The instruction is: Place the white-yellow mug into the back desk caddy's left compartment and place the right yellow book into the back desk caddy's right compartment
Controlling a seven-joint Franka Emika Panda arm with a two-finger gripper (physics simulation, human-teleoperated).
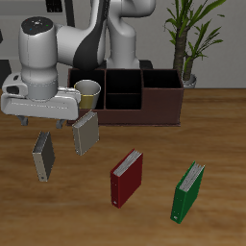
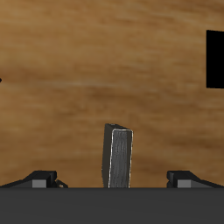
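hovering low over the wooden table (image 1: 192,120), wrist pointing down, two-finger gripper (image 1: 44,123) spread wide and empty. directly beneath, between the fingers (image 2: 44,179): slim dark grey book with dark grey page edges (image 2: 119,156), untouched. farther back, olive-yellow mug with off-white inside (image 1: 87,92), in the left compartment of the long maroon-brown desk caddy (image 1: 139,96).

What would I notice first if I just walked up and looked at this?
Probably the big white robot arm, its gripper hanging above two grey books. Its jaws are spread wide over the left grey book, not touching it. Behind sits the back desk caddy, with the white-yellow mug in its left compartment, and a red book and a green book nearer the front.
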